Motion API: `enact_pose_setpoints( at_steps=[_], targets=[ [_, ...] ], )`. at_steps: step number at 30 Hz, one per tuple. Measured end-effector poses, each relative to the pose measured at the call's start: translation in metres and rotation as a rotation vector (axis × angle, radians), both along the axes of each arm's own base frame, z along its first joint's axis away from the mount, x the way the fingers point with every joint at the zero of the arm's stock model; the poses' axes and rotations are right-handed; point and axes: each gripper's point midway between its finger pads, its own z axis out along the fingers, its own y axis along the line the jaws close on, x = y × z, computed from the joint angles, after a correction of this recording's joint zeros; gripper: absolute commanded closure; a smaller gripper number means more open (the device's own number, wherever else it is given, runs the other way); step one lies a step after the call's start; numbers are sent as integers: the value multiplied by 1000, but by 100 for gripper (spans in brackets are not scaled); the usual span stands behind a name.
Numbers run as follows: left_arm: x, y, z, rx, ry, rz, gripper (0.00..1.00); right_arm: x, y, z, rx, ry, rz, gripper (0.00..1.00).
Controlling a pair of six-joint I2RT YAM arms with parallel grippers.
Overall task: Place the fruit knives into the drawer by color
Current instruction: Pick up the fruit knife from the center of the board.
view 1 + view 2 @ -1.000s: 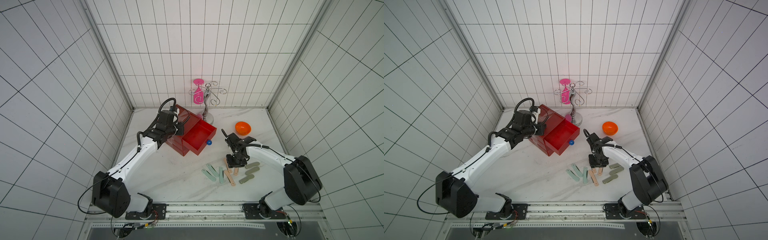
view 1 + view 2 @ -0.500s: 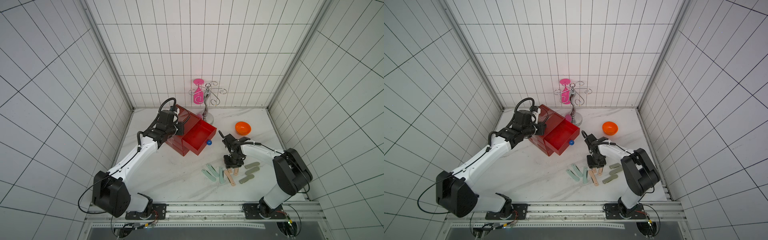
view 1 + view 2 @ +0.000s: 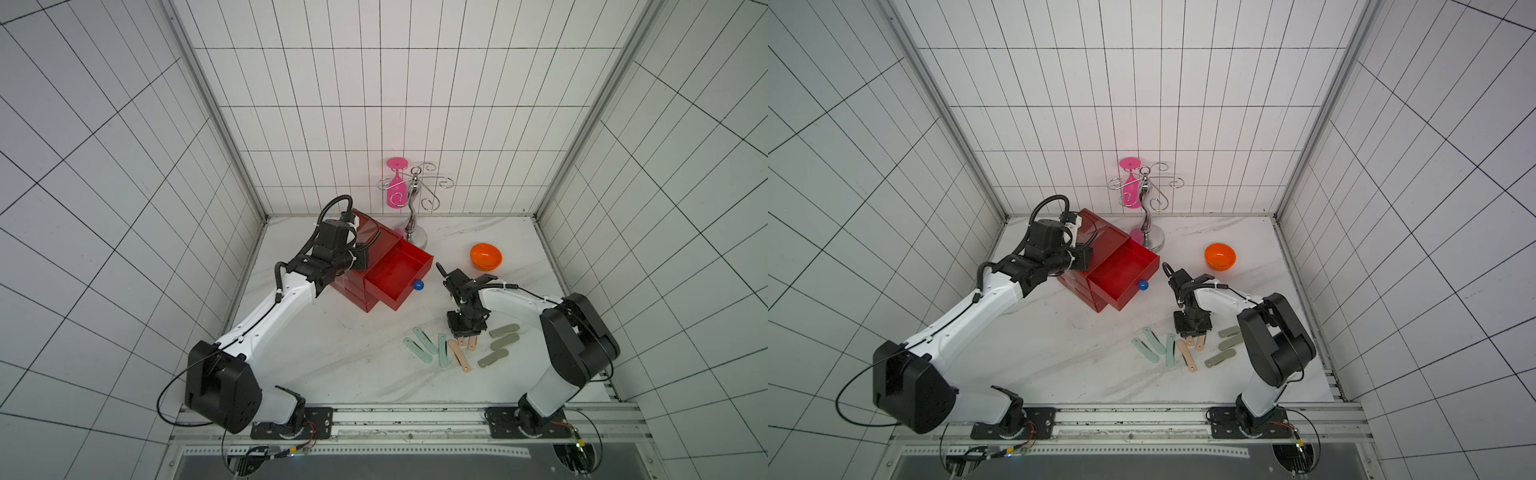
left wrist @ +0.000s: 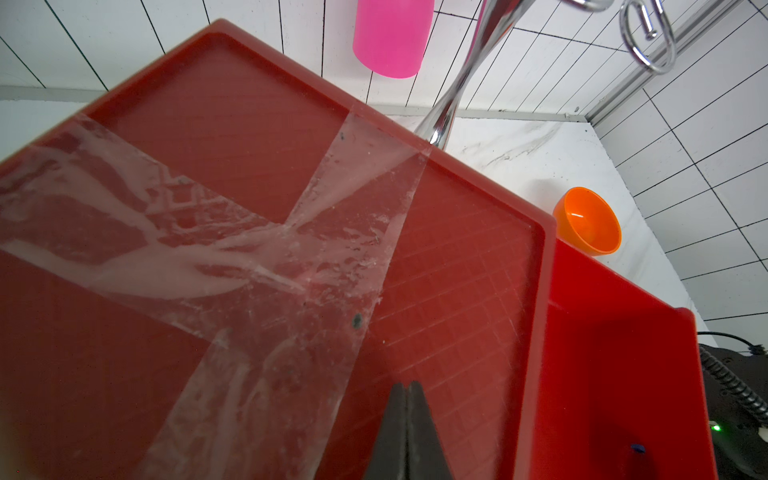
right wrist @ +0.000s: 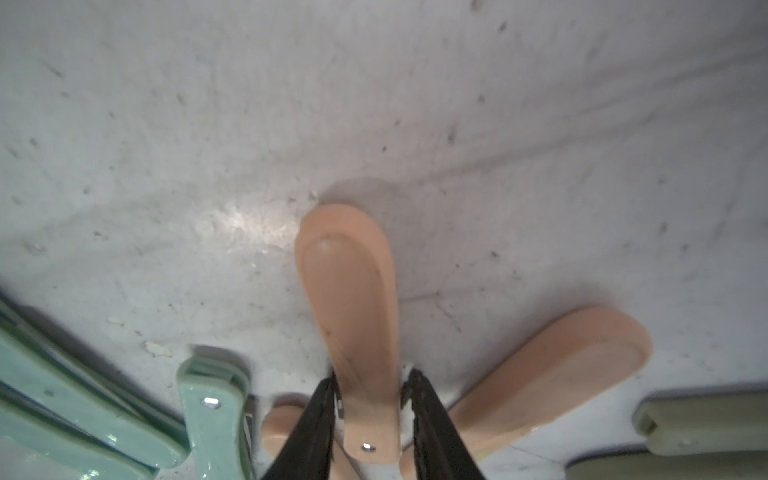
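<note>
left gripper (image 4: 406, 388): fingers pressed together, holding nothing, over the taped top of the red drawer chest (image 3: 382, 232), whose top drawer (image 3: 395, 272) stands pulled out with its blue knob (image 3: 418, 285) toward the knives. right gripper (image 5: 374, 374): fingers narrow, 1 each side of a peach knife (image 5: 349, 291) at the tabletop (image 3: 332, 353); can't tell if it's actually clamped. All 9 fruit knives sit outside the chest, clustered toward the tabletop's front: 3 mint knives (image 3: 424, 340) toward the robot's left, 3 peach in the middle at the right gripper, 3 grey-olive knives (image 3: 504, 341) on the robot's right.
</note>
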Motion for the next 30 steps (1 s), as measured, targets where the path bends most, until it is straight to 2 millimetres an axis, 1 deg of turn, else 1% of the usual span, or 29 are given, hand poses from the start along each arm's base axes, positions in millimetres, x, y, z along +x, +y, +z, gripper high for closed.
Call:
enact_pose_setpoints(
  at_steps=[14,22,25,30],
  targets=[
    [1,-2,-1,0,10,-6,100,2,-4,-2,-31,2,-34,74],
    [1,-2,0,0,10,-6,100,4,-4,1,-24,-10,-46,75],
    [1,-2,0,0,11,-6,100,6,-5,6,-18,-28,-51,75],
    [1,-2,-1,0,12,-6,100,8,-6,22,-1,-72,-54,75]
  ],
)
